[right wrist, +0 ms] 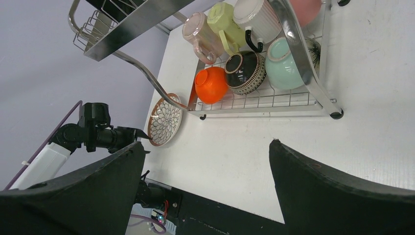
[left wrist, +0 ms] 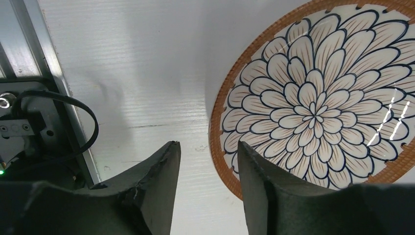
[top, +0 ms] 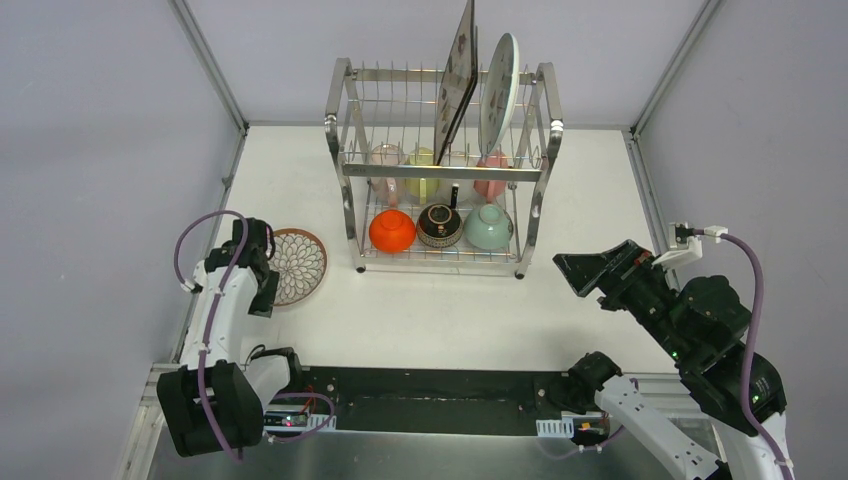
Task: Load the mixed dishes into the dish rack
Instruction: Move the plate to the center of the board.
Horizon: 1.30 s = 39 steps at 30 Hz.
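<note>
The brown-rimmed petal-pattern plate (top: 298, 266) lies flat on the table left of the dish rack (top: 348, 120). My left gripper (top: 268, 296) is open at the plate's near-left edge. In the left wrist view its jaws (left wrist: 208, 147) straddle the rim of the plate (left wrist: 318, 103), one finger over the plate and one over bare table. The rack holds the square floral plate (top: 458, 75) and the white strawberry plate (top: 500, 90) upright on top, pastel cups (top: 422, 165) behind, and the orange (top: 392, 231), brown (top: 440, 226) and mint (top: 488, 227) bowls below. My right gripper (top: 585, 272) is open and empty.
The right wrist view shows the rack's foot (right wrist: 334, 115), the bowls (right wrist: 211, 84), the plate (right wrist: 165, 120) and the left arm (right wrist: 93, 132) beyond my right gripper (right wrist: 206, 144). A metal rail runs along the table's left edge, and a black cable loops at the left arm's base.
</note>
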Tool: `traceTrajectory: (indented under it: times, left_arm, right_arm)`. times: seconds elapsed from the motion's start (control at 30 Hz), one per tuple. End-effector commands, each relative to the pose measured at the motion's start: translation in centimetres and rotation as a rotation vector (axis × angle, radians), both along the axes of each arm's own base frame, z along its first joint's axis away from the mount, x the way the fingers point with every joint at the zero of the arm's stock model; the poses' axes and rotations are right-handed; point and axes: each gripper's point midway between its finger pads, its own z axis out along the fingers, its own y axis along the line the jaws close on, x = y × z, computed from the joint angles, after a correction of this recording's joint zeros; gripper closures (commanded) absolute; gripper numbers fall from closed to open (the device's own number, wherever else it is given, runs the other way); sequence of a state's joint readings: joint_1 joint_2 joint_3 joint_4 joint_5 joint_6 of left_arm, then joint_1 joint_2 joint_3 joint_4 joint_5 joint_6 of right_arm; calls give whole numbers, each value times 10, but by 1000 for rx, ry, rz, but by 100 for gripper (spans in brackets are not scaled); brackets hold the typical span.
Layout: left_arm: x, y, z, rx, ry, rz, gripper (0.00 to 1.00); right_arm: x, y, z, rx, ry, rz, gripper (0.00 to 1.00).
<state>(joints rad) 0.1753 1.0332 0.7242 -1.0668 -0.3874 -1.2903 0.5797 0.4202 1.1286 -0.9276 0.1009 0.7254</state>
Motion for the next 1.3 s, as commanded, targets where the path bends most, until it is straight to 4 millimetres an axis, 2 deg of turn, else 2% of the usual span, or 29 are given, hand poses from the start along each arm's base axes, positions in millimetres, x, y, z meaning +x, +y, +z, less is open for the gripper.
traceTrajectory:
  times: [0.0, 0.07, 0.23, 0.33, 0.5, 0.6, 0.7, 0.8, 0.97, 1.07, 1.27]
  left_arm:
    - [8, 4, 22, 36, -50, -25, 49]
    - [15, 11, 33, 82, -64, -44, 42]
    - [69, 25, 66, 209, -73, -319, 31]
    - [95, 22, 68, 209, -66, -449, 28]
    - [152, -6, 81, 195, -227, -774, 30]
    - [172, -4, 94, 276, -288, -861, 31]
    - [189, 2, 99, 328, -283, -915, 31]
    - [206, 10, 97, 328, -261, -952, 31]
    - [223, 28, 75, 318, -176, -943, 32]
    - [233, 30, 61, 292, -159, -966, 32]
    - [229, 47, 30, 215, -116, -902, 33]
  right_arm:
    - [2, -1, 10, 6, -51, -2, 0]
    - [2, -1, 11, 8, -56, -3, 0]
    - [2, -1, 12, 9, -60, -2, 0]
    - [1, -1, 11, 10, -61, 0, 0]
    - [1, -3, 11, 17, -71, -7, 0]
    - [0, -2, 12, 18, -73, 0, 0]
    - [-1, -1, 11, 20, -76, 7, 0]
    - [-1, -1, 10, 20, -76, 10, 0]
    - [-5, 8, 5, 23, -77, 63, 0]
    - [-4, 10, -4, 3, -63, 76, 0]
    - [-6, 4, -9, -14, -48, 57, 0]
